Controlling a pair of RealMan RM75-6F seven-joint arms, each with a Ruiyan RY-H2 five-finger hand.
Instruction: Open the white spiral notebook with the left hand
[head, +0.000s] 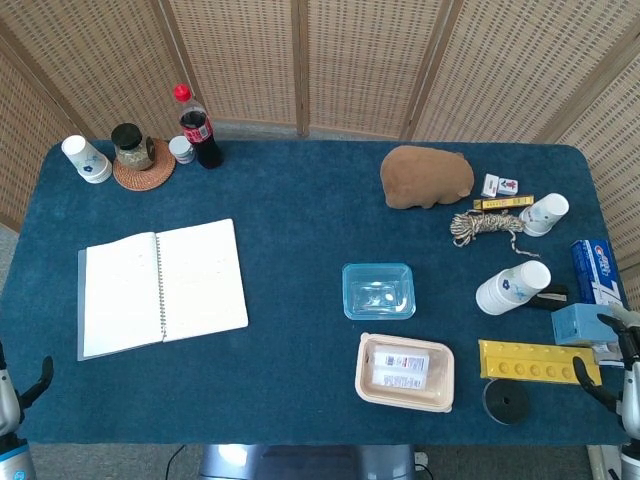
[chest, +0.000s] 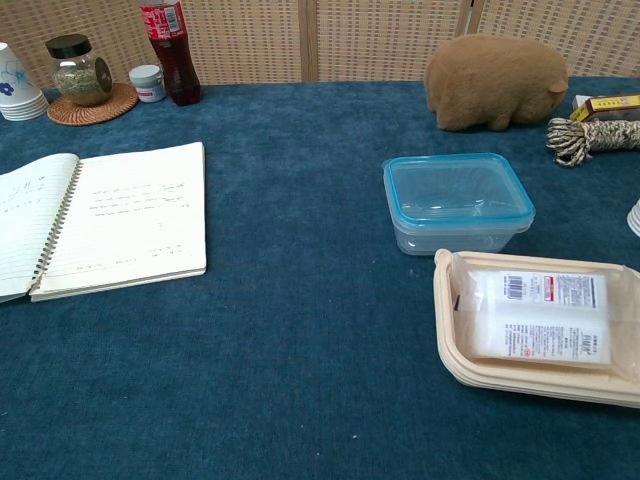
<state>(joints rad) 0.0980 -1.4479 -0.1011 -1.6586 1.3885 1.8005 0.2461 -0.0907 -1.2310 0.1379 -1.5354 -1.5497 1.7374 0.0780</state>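
The white spiral notebook (head: 160, 288) lies open and flat on the left part of the blue table (head: 300, 230), both lined pages facing up. The chest view shows the notebook (chest: 110, 220) with faint writing on its pages. My left hand (head: 12, 392) is at the front-left corner of the table, mostly cut off by the frame, well apart from the notebook; its thumb stands out to the side and it holds nothing. My right hand (head: 622, 375) shows at the front-right edge, fingers pointing up, holding nothing. Neither hand appears in the chest view.
A clear box with a blue rim (head: 379, 290) and a beige tray holding a packet (head: 405, 372) sit right of centre. A brown plush (head: 427, 176), rope (head: 485, 227), cups and boxes crowd the right side. A cola bottle (head: 197, 127), jar (head: 132, 147) and paper cup (head: 86, 158) stand at back left.
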